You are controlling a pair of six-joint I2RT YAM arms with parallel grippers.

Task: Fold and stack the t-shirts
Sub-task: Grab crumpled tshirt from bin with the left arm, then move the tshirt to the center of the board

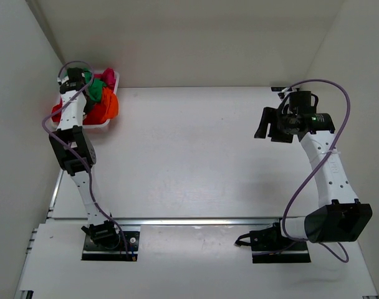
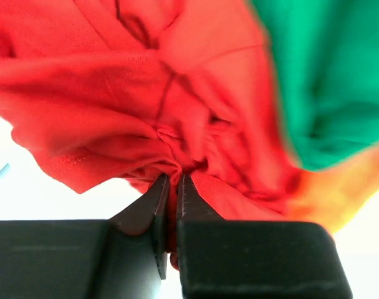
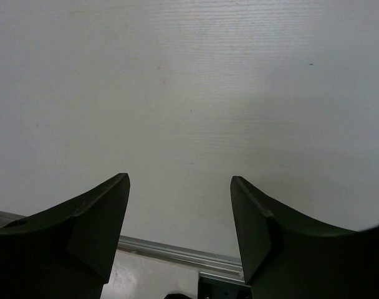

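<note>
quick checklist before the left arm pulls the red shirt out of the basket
1. Left jaws shut on the red t-shirt: ok, a fold is pinched between them.
2. Only red cloth in the pinch: ok, the green t-shirt sits beside it, ungripped.
3. Red t-shirt untangled from the orange t-shirt: cannot tell, they lie close together.
4. Right jaws open and holding nothing: ok.
5. Bare table ahead for spreading: ok.
</note>
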